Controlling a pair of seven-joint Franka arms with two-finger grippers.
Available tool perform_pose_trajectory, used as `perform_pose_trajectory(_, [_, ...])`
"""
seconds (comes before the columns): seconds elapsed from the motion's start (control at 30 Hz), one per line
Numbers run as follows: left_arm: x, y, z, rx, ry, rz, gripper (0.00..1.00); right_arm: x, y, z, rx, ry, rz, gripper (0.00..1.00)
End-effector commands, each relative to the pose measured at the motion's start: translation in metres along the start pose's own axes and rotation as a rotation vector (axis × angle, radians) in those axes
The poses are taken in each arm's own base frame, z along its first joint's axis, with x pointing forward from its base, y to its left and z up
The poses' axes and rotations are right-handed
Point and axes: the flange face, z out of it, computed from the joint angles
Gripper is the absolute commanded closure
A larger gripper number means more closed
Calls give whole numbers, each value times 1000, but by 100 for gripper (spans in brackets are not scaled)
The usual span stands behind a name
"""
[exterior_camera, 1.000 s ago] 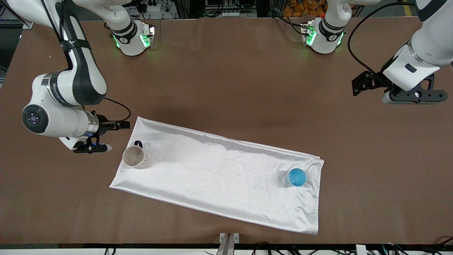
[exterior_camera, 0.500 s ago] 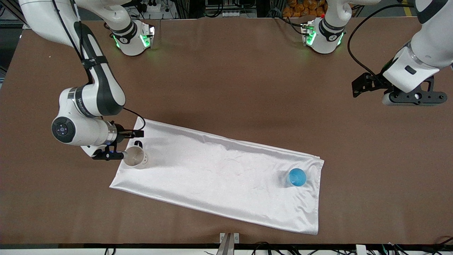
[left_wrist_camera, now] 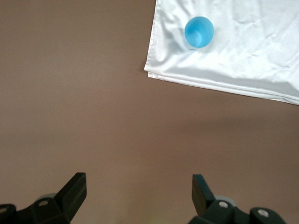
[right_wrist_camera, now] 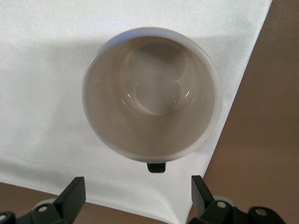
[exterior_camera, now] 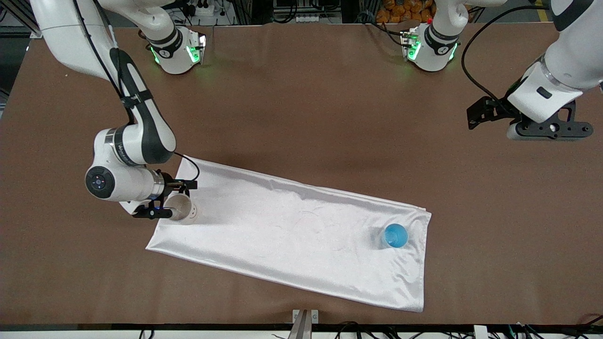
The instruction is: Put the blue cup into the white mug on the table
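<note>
The brown table (exterior_camera: 301, 103) bears a white cloth (exterior_camera: 292, 230) — the white mug (exterior_camera: 181, 208) stands upright on its end toward the right arm, the blue cup (exterior_camera: 395, 235) on its other end, well apart. The right gripper (exterior_camera: 165, 200) hangs over the mug, fingers spread. The left gripper (exterior_camera: 527, 123) waits over bare table, fingers spread — its wrist view shows the cup.

Right pincer (exterior_camera: 166, 203) lowered, fingers spread; left pincer (exterior_camera: 549, 130) raised, spread.
</note>
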Motion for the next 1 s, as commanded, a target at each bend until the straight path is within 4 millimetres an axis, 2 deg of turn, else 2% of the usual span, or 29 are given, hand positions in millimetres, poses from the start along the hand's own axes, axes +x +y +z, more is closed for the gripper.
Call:
perform_pose_trajectory(0.0, [7, 21, 7, 0, 2, 35, 0, 10, -3, 9, 17, 13, 17, 0])
perform_pose_trajectory(0.2, [15, 47, 12, -8, 41, 78, 0, 15, -1, 17, 19, 30, 21, 0])
perform_pose_trajectory(0.37, [23, 55, 17, -16, 49, 91, 0, 20, -2, 23, 19, 53, 19, 0])
perform_pose_trajectory(0.47, [25, 64, 25, -15, 38, 106, 0, 23, 1, 24, 16, 71, 19, 0])
perform_pose_trajectory(0.77, [49, 82, 58, -24, 66, 140, 0, 34, 3, 32, 18, 141, 19, 0])
perform_pose_trajectory(0.87, [59, 87, 75, -29, 74, 144, 0, 36, 4, 33, 20, 161, 20, 11])
perform_pose_trajectory(0.97, [67, 94, 88, -34, 87, 151, 0, 37, 4, 33, 19, 164, 19, 33])
